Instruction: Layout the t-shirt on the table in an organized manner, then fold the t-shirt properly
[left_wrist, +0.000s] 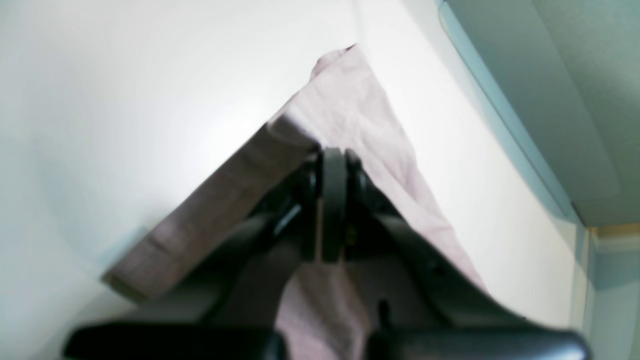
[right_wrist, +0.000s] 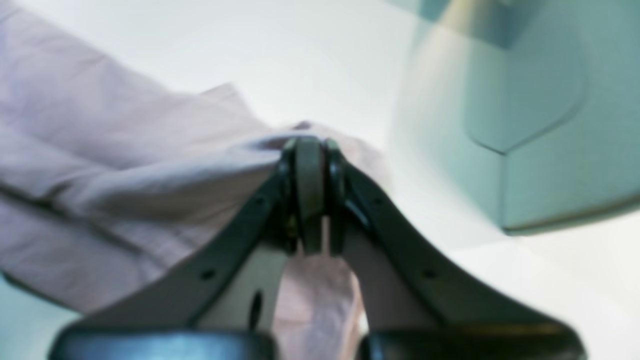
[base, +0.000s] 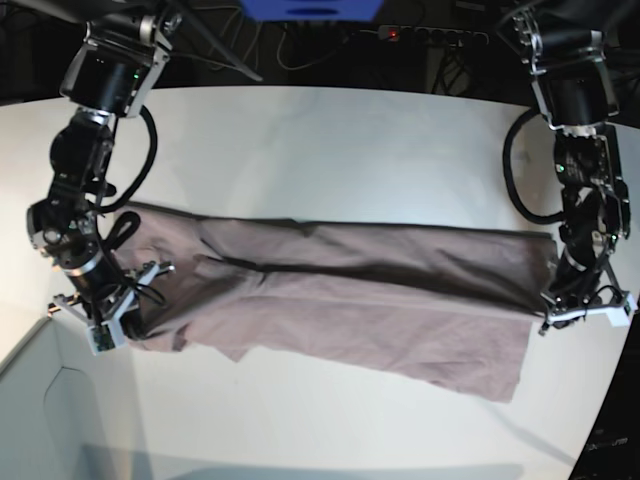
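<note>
The mauve t-shirt lies stretched in a long band across the white table, partly doubled over on itself. My left gripper is shut on the shirt's right end; in the left wrist view the left gripper pinches a fold of the t-shirt, which hangs off to both sides. My right gripper is shut on the shirt's left end near the table's front left edge; in the right wrist view the right gripper clamps a ridge of the t-shirt.
A pale box corner sits at the lower left, close under the right gripper, and appears as a box in the right wrist view. The curved table edge runs near the left gripper. Cables and a power strip lie behind the table.
</note>
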